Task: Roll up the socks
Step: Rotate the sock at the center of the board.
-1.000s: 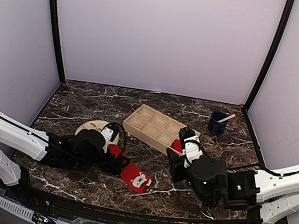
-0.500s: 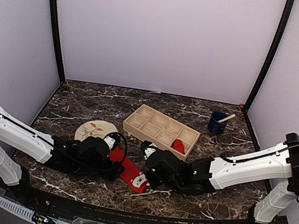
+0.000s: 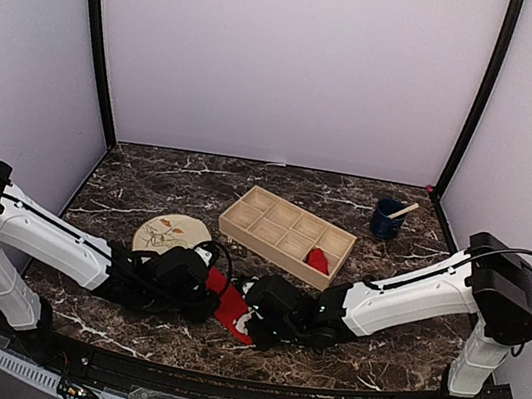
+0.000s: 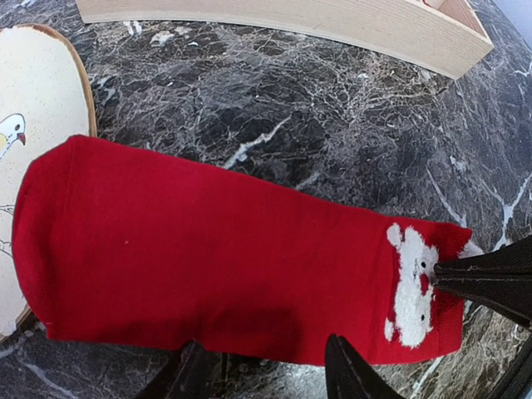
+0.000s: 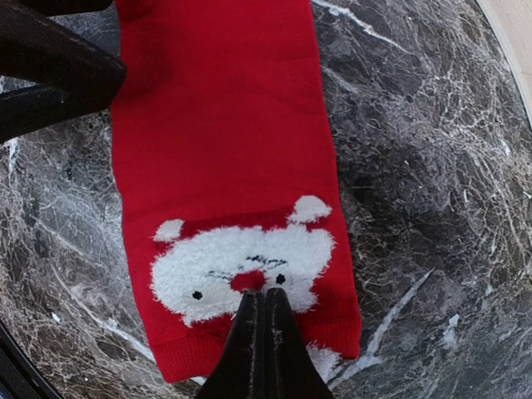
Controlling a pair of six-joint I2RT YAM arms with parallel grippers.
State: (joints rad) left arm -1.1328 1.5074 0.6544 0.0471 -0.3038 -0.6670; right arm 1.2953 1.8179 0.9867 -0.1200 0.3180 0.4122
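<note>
Pressed together, right pincer (image 5: 264, 294) touches fuzzy white face (image 5: 218, 264) on flat red sock (image 5: 224, 125); left pincer (image 4: 264, 353) spread.

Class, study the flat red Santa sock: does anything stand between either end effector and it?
Nothing visible does. The right end effector, tips closed, touches the sock at its Santa-face end; the left end effector, open, sits at its long edge.

Right gripper (image 5: 264, 301), tips together, on the red sock (image 5: 220, 125) at its white face, perhaps fabric between.
</note>
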